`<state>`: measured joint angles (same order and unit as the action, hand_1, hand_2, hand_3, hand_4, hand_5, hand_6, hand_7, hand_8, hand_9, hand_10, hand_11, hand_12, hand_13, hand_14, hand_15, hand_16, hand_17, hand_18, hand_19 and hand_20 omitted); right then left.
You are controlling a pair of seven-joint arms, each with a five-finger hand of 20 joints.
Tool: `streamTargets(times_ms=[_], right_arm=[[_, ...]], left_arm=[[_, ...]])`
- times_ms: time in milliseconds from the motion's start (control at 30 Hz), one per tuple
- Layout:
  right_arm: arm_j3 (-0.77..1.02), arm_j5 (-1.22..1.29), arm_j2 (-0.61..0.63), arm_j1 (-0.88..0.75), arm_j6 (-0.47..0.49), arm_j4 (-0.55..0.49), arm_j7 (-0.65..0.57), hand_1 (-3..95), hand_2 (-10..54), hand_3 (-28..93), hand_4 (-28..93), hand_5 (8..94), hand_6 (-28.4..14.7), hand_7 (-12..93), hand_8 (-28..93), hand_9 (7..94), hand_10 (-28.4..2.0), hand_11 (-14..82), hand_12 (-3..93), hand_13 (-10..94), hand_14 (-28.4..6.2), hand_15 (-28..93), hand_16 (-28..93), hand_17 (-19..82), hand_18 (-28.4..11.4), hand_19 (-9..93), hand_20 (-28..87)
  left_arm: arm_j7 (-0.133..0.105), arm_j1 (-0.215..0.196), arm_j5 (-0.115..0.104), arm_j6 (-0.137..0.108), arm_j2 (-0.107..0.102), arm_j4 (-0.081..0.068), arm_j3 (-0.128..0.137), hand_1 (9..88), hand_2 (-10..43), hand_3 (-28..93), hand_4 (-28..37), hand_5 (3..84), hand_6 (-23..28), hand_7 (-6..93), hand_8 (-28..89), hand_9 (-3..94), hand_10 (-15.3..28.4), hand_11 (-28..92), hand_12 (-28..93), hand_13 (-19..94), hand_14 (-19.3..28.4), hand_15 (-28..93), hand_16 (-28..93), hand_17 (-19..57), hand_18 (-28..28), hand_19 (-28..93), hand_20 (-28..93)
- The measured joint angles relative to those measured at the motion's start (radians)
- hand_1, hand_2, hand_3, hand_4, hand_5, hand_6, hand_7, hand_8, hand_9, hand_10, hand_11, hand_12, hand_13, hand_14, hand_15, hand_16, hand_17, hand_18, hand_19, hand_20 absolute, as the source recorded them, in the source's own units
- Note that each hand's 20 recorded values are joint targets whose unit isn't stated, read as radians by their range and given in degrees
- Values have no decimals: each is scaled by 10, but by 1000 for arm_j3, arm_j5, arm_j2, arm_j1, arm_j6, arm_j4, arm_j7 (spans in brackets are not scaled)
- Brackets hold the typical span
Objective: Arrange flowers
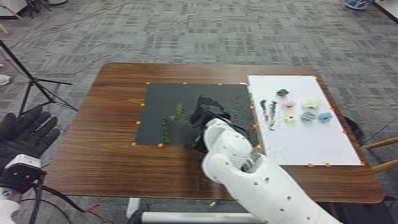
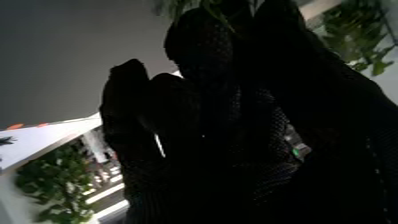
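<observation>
Head view: from here I see the right hand (image 1: 210, 112) over the black mat (image 1: 160, 95), near the leafy green sprig (image 1: 180, 116). I can't tell if it holds anything. The left hand (image 1: 27, 136) is spread wide, off to the side. The pink flower (image 1: 289, 104) and blue flower (image 1: 325, 117) lie on the white sheet (image 1: 311, 142). I think it's laying out greens; next, it should set one down gently, then get a flower.

Mat (image 1: 164, 96) left of sheet (image 1: 311, 145), flowers (image 1: 308, 116) on sheet; sprigs (image 1: 166, 131) on mat
</observation>
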<state>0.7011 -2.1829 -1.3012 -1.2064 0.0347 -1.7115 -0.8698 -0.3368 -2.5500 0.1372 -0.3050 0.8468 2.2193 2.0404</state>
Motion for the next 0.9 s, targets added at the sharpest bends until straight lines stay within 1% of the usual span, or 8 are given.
streamTargets(times_ms=[33, 100, 433, 533, 633, 700, 833, 900], right_arm=[[-13, -15, 1, 1, -4, 5, -1, 469, -95, 725, -276, 743, -42, 184, -27, 825, -127, 392, 426, 699, -150, 764, 400, 331, -284, 830, 425], [-25, -32, 1, -1, -5, 9, -1, 440, -95, 743, -280, 718, -52, 174, -83, 818, -135, 413, 396, 698, -151, 764, 400, 331, -284, 831, 425], [-3, -39, 1, -27, -11, -10, -3, 399, -95, 739, -282, 662, -79, 123, -89, 809, -143, 445, 346, 699, -151, 766, 397, 338, -284, 831, 429], [13, -38, 3, -36, -16, -25, -2, 382, -95, 734, -280, 624, -86, 117, -85, 775, -156, 455, 350, 671, -160, 765, 403, 312, -284, 817, 430], [39, -33, 11, -51, -16, -54, 6, 315, -92, 732, -224, 629, -76, 156, -87, 675, -204, 350, 274, 571, -188, 758, 369, 250, -284, 779, 433], [60, -26, 27, -66, -15, -88, 36, 287, -40, 735, -203, 667, -61, 199, -91, 595, -231, 232, 208, 517, -202, 774, 342, 222, -284, 762, 435], [118, 15, 93, -113, 6, -178, 209, 275, 18, 743, -194, 708, -45, 221, -100, 522, -238, 150, 171, 472, -214, 788, 292, 177, -284, 720, 430], [160, 64, 125, -138, 68, -214, 297, 279, 28, 755, -193, 706, -36, 194, -108, 506, -239, 133, 162, 463, -219, 799, 261, 168, -284, 707, 435]], left_arm=[[0, 0, 0, 0, 1, 0, 0, 260, 126, 716, -263, 398, 77, 94, -70, 326, 130, 141, 132, 223, 127, 210, 0, -21, 105, 152, 123], [1, 0, 1, 0, 3, 0, 3, 261, 122, 717, -263, 398, 76, 95, -70, 326, 130, 142, 133, 223, 127, 211, 0, -21, 105, 152, 123], [2, -4, 3, 1, 15, 1, 10, 269, 112, 711, -264, 395, 78, 96, -70, 323, 131, 143, 134, 222, 128, 214, -1, -21, 105, 152, 124], [2, -8, 3, 1, 17, 2, 10, 269, 112, 711, -264, 394, 78, 97, -70, 322, 132, 143, 135, 222, 128, 214, -1, -22, 106, 152, 124], [1, -12, 3, 1, 22, 3, 11, 267, 114, 710, -265, 394, 78, 97, -70, 322, 132, 143, 135, 222, 128, 214, -1, -21, 106, 152, 124], [0, -14, 3, 1, 26, 3, 11, 265, 118, 709, -267, 394, 79, 97, -71, 322, 133, 143, 136, 222, 128, 214, -2, -22, 106, 152, 124], [-5, -30, 1, 0, 33, 10, 21, 262, 121, 709, -268, 394, 79, 97, -70, 322, 134, 143, 136, 222, 129, 215, -1, -22, 106, 153, 124], [-6, -36, 1, 0, 35, 12, 24, 262, 122, 710, -270, 394, 79, 96, -70, 323, 135, 144, 136, 222, 129, 215, -2, -22, 106, 154, 124]])
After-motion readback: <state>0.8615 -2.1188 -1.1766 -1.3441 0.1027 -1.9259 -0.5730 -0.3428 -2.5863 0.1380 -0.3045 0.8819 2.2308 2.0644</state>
